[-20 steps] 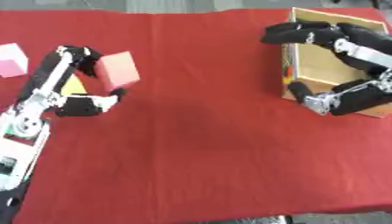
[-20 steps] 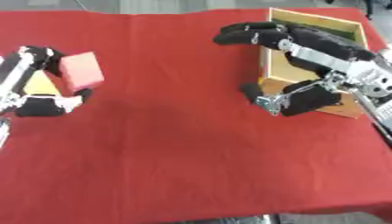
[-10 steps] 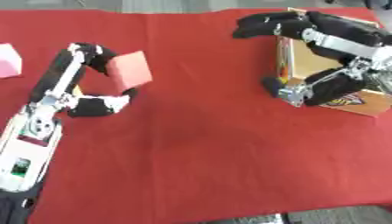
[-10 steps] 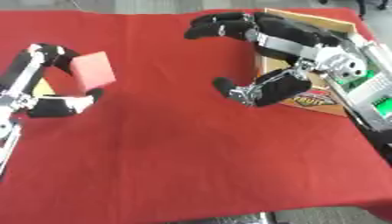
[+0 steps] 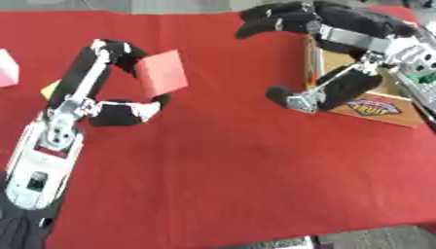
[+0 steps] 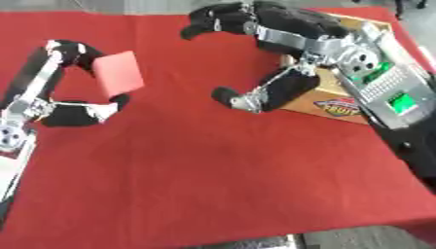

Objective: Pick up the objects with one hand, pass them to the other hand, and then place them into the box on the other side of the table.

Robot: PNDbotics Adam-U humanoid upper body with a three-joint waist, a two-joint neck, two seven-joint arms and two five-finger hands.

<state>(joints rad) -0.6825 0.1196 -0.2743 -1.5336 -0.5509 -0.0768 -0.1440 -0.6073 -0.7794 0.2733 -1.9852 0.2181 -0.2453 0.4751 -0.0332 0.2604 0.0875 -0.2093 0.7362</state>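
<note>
Holding a red block (image 5: 162, 74) off the cloth (image 5: 221, 165), pinched between fingers above and thumb below: left hand (image 5: 115, 78), toward the table's left. Spread wide and holding nothing: right hand (image 6: 255, 58), fingers arched over the cloth, thumb low, just left of the box (image 5: 362, 99). Lying at the far left edge, a pink block (image 5: 7, 68). Peeking out beside the left arm, something yellow (image 5: 49, 89). Sitting at the right side, the cardboard box, partly behind the right hand.
</note>
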